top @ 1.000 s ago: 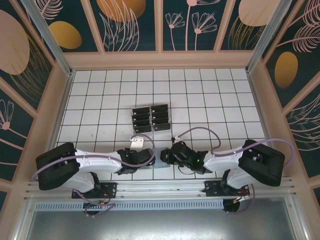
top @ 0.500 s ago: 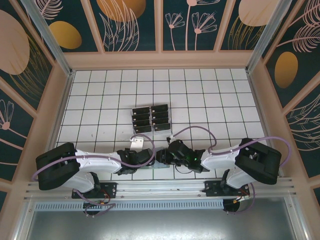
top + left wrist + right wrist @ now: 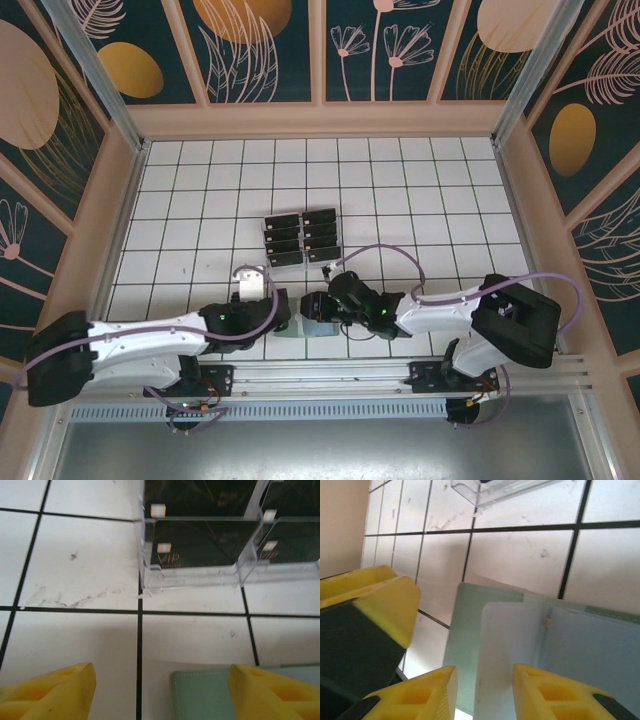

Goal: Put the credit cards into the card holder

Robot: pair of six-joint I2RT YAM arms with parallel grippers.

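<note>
White tiled counter (image 3: 420, 190); left fingers (image 3: 50, 690) wide, empty; right fingers (image 3: 550, 695) part-open over card holder (image 3: 465, 630), grip unclear. Risk: crowded fingers collide, shoving holder aside.

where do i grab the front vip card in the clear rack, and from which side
Pinch the VIP card by its top edge, coming down from above with one finger on each flat face. It stands leaning in a slot of the rack, whose clear walls seem to guard its lower part and sides, so the top looks like the only free edge.
</note>
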